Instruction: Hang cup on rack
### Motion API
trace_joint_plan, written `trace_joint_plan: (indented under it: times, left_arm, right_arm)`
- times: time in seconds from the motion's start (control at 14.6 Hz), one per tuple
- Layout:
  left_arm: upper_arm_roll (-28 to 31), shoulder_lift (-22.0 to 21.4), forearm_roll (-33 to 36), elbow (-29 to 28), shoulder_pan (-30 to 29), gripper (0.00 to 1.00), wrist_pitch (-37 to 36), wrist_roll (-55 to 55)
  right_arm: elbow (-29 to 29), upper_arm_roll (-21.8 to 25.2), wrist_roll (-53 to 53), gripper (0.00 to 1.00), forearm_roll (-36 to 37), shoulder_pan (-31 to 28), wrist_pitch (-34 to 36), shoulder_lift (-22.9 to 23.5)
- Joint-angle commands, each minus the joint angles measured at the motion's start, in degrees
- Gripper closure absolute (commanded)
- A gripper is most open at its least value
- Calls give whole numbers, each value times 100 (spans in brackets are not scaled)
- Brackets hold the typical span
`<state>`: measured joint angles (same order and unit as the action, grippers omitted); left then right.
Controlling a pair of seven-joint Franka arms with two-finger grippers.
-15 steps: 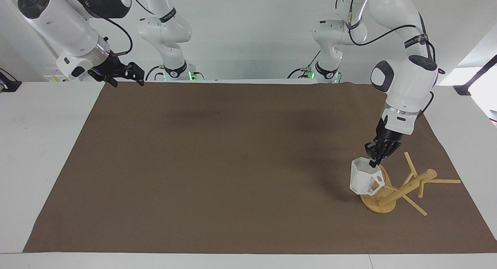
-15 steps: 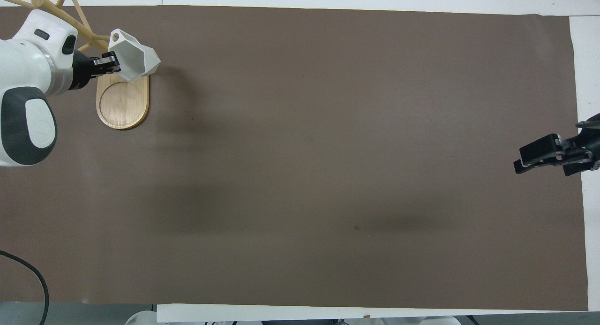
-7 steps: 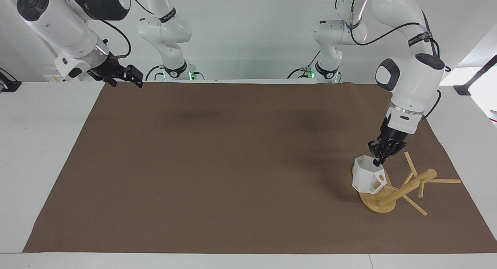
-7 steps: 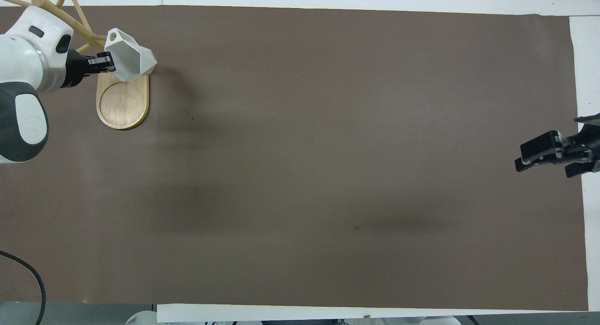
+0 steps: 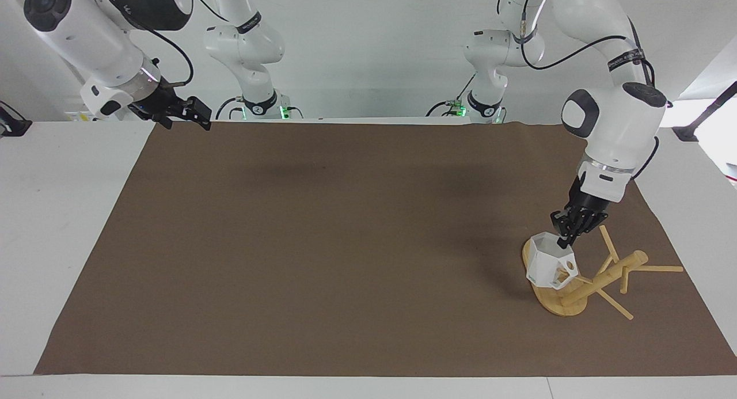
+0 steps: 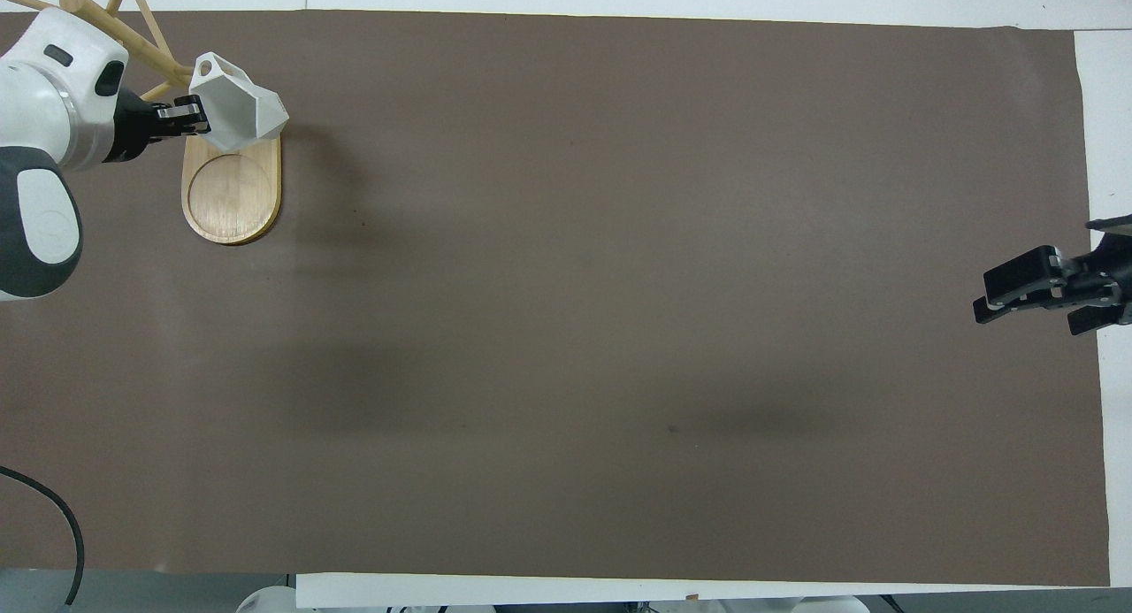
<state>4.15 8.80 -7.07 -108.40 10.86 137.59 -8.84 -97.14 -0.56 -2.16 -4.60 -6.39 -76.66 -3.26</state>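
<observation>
The white faceted cup (image 5: 546,262) hangs tilted from my left gripper (image 5: 566,238), which is shut on its rim. The cup is over the oval base of the bamboo rack (image 5: 557,305), at the left arm's end of the table. Its handle (image 5: 567,266) is close to the lower pegs; I cannot tell whether a peg is inside it. In the overhead view the cup (image 6: 240,109) covers the end of the rack's base (image 6: 232,193) nearest the post, with the left gripper (image 6: 188,118) beside it. My right gripper (image 5: 194,113) is open and empty, waiting in the air over the mat's edge at the right arm's end (image 6: 1004,296).
The brown mat (image 5: 345,243) covers most of the white table (image 5: 57,215). The rack's post (image 5: 611,274) and thin pegs (image 5: 659,268) stick out toward the table's edge at the left arm's end.
My left gripper has carried the cup a little toward the rack's post and pegs, keeping its hold on the rim. The right gripper has shifted only slightly.
</observation>
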Motion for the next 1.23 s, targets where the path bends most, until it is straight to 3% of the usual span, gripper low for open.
trace_joint_plan:
  times: [0.0, 0.48, 0.62, 0.68, 1.03, 1.16]
  left_arm:
    - [-19, 16, -84, 65, -110, 100, -189, 137]
    - [-19, 60, -84, 65, -181, 97, -163, 155]
    - [-19, 60, -84, 65, -181, 64, -163, 155]
    - [-19, 60, -84, 73, -181, 57, -163, 155]
    - [-19, 51, -84, 108, -181, 58, -224, 146]
    - [-19, 34, -93, 266, -172, 57, -582, 67]
  right_arm:
    - [55, 55, -109, 0, 118, 85, -15, 36]
    - [116, 442, -47, 0, 126, 244, -270, 124]
    - [81, 521, -47, 0, 135, 252, -489, 98]
    - [81, 530, -56, 0, 135, 244, -499, 71]
    - [28, 504, -39, 0, 82, -82, -446, -70]
    - [28, 495, -39, 0, 82, -55, -446, -70]
